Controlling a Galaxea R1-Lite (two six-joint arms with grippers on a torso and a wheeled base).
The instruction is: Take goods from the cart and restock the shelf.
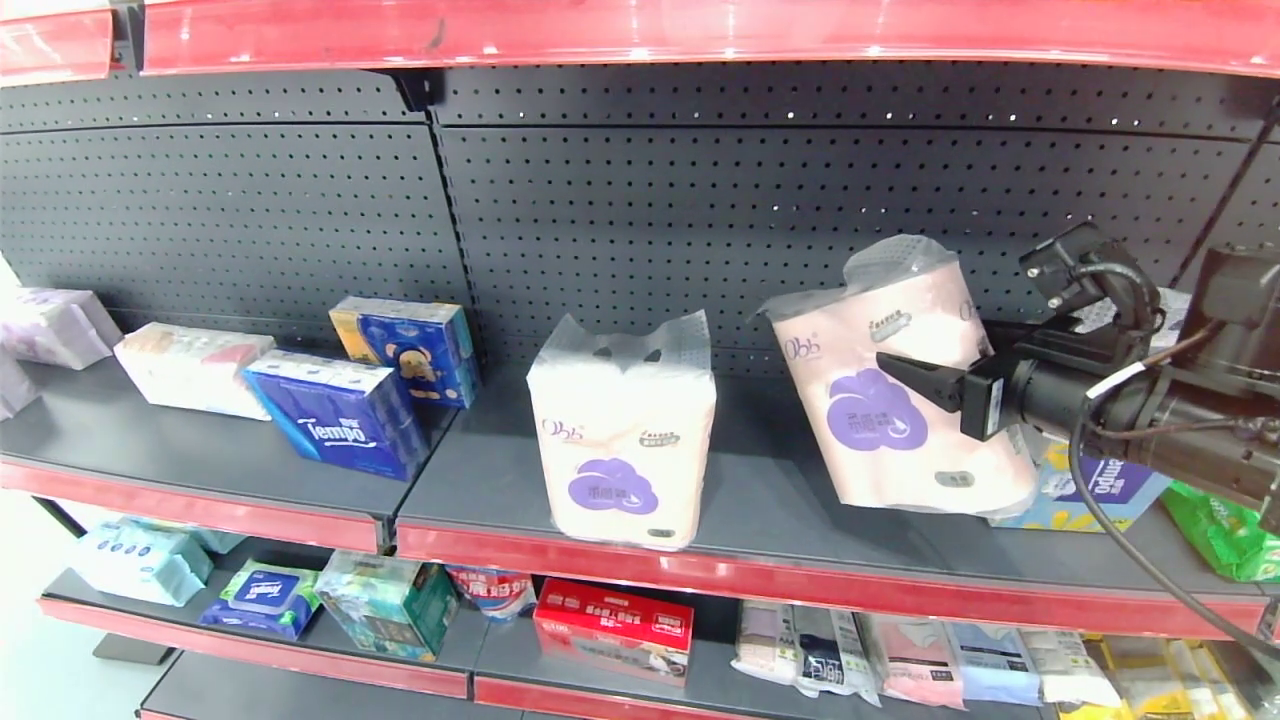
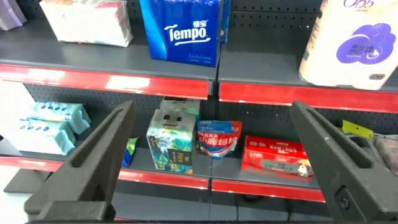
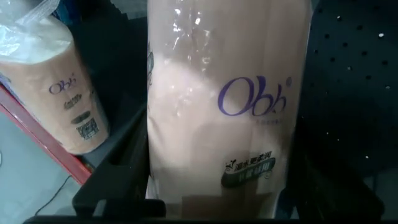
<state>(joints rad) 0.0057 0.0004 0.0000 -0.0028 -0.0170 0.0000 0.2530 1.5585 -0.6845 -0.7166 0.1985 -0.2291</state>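
Observation:
A pink-white tissue roll pack [image 1: 900, 400] with a purple logo is held tilted above the middle shelf [image 1: 760, 580], right of centre. My right gripper [image 1: 920, 385] is shut on its sides. In the right wrist view the held pack [image 3: 224, 106] sits between the dark fingers [image 3: 118, 180]. A second, matching pack [image 1: 620, 440] stands upright near the shelf's front edge, to the left of the held one, and also appears in the right wrist view as the standing pack [image 3: 56, 87]. My left gripper [image 2: 211, 168] is open and holds nothing, facing the lower shelf [image 2: 186, 177].
Blue tissue packs [image 1: 340, 410], a white pack [image 1: 190, 368] and a blue-yellow box [image 1: 410, 345] fill the shelf's left part. A blue-yellow pack [image 1: 1090, 490] and a green bag [image 1: 1220, 530] lie under my right arm. The upper shelf's red edge [image 1: 700, 30] overhangs.

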